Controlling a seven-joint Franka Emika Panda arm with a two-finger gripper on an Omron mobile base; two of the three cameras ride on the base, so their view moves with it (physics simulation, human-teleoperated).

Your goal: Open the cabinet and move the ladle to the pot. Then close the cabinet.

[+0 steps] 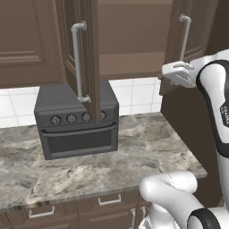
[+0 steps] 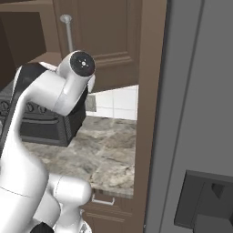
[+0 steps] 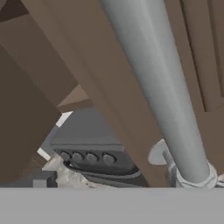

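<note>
Jaws [image 1: 166, 76] stand apart, gripping nothing, just beside the lower end of the right door's handle [image 1: 184, 38]. Cabinet [image 1: 129, 40]: two doors, both swung open, two silver bar handles; left handle [image 1: 78, 62] hangs in front of one dark toaster oven [image 1: 76, 118] on the marble bench [image 1: 147, 152]. Four knobs counted on the oven. In the hand view the near handle fills the frame diagonally.

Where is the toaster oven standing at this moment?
In the left base view the toaster oven stands on the marble counter, at its left, against the tiled wall, directly below the open cabinet and partly behind its left door.
</note>
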